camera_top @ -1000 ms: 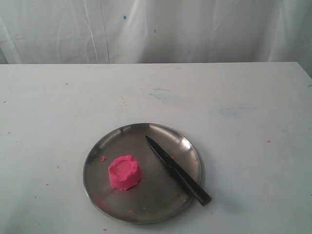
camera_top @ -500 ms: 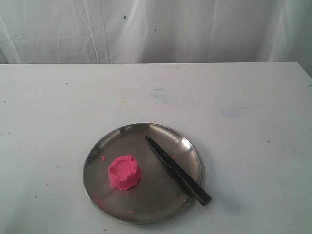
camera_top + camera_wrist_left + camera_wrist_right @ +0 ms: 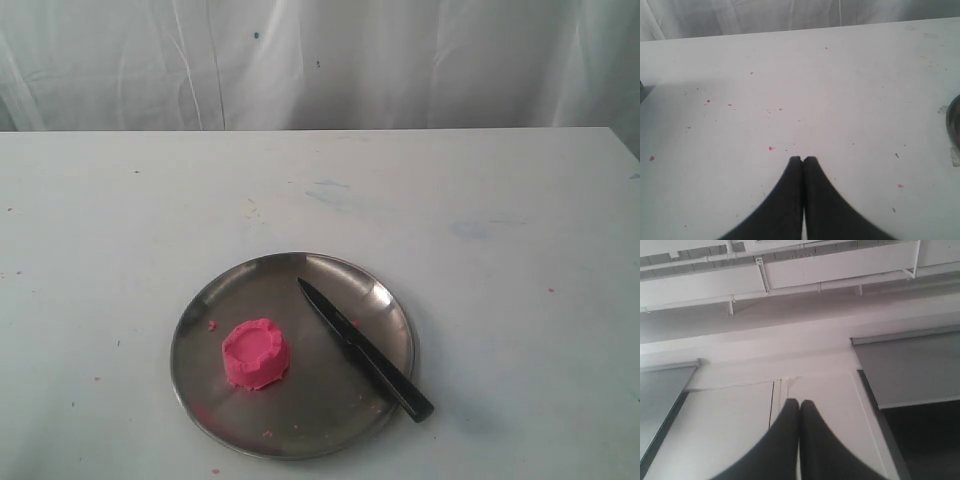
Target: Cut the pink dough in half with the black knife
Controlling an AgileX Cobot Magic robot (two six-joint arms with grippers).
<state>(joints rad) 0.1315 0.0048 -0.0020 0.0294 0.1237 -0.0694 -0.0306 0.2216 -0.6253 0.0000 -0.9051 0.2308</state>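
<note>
The pink dough (image 3: 256, 353), a round puck with a dented top, sits on the left part of a steel plate (image 3: 210, 390) near the table's front edge. The black knife (image 3: 362, 348) lies slantwise on the plate's right side, tip toward the plate's far middle, handle end over the rim at the front right. Neither arm appears in the exterior view. My left gripper (image 3: 803, 159) is shut and empty over bare white table. My right gripper (image 3: 799, 402) is shut and empty, pointing up at a wall and ceiling.
The white table (image 3: 480, 220) carries scattered pink crumbs (image 3: 770, 148). A white curtain (image 3: 320, 60) hangs behind the table's far edge. In the left wrist view the plate's rim (image 3: 956, 125) just shows at the frame's edge.
</note>
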